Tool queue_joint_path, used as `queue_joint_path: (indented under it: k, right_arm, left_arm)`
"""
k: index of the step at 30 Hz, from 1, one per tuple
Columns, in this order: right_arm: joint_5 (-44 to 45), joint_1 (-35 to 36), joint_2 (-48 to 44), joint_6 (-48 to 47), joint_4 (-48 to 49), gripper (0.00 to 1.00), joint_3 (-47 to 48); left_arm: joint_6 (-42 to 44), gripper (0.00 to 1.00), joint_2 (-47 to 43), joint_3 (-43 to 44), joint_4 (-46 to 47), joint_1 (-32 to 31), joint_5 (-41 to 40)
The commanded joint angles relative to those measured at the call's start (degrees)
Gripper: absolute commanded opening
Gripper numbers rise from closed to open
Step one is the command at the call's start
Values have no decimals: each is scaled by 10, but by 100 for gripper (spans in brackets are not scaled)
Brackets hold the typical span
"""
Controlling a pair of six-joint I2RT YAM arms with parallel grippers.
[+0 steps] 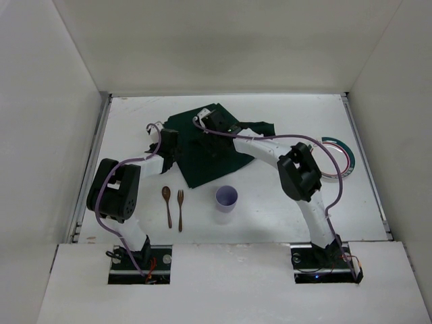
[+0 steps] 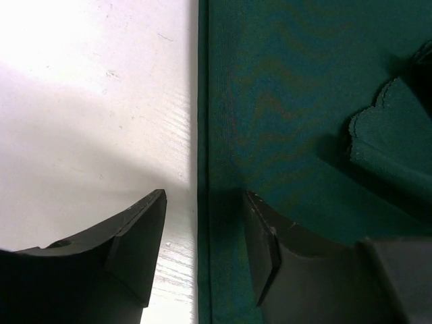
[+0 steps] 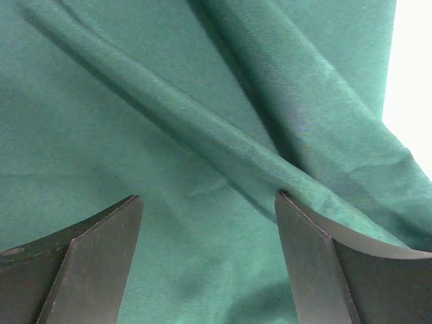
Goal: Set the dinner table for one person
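Observation:
The dinner table [image 1: 290,115] is a white top. On it lies a rumpled dark green placemat [image 1: 206,158]. My left gripper [image 1: 168,144] sits low at the mat's left edge. In the left wrist view my left gripper [image 2: 204,196] is open and straddles that edge, one finger over the white table [image 2: 88,101] and the other over the placemat [image 2: 283,101]. My right gripper [image 1: 214,124] is over the mat's far part. In the right wrist view my right gripper [image 3: 208,197] stands wide open over the placemat [image 3: 121,135], with a raised fold [image 3: 202,128] running to its right finger.
A wooden spoon [image 1: 166,204] and wooden fork [image 1: 180,209] lie side by side near the front left, a lilac cup [image 1: 227,199] just right of them. A white plate with a green rim [image 1: 339,156] lies at the right, partly behind my right arm. A scalloped green cloth piece [image 2: 395,142] lies on the mat.

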Motion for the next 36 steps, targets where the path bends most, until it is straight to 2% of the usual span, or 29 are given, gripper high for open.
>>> queue_joint_path:
  k: [1,6,16,19,20,23,27,31,33,36]
  right_arm:
    - [23,10,-26,-16,21,85,14]
    - [17,11,-58,-31,50,87,11]
    - [19,-3,-2,-54,19,89,41]
    - [14,-12,15,-52,10,86,55]
    - [8,-15,18,-50,6,83,59]
    - [-1,-19,22,-47,11,63,65]
    - [-7,-30,27,-52,6,46,80]
    - [-39,-52,11,-27,-1,19,75]
    - [-71,-73,-7,6,5,12,68]
    - [-99,-113,-42,59,49,6,39]
  left_arm:
    - [-8,45,-5,9,9,7,11]
    - [-12,44,0,11,9,14,11]
    - [-20,40,19,22,9,8,12]
    - [-21,40,25,29,9,5,12]
    - [-21,38,28,31,9,5,12]
    - [-25,30,40,40,9,4,12]
    - [-30,21,52,47,9,5,19]
    - [-36,13,55,46,15,12,19]
    - [-37,12,55,48,19,17,19]
    - [-39,10,58,54,28,25,22]
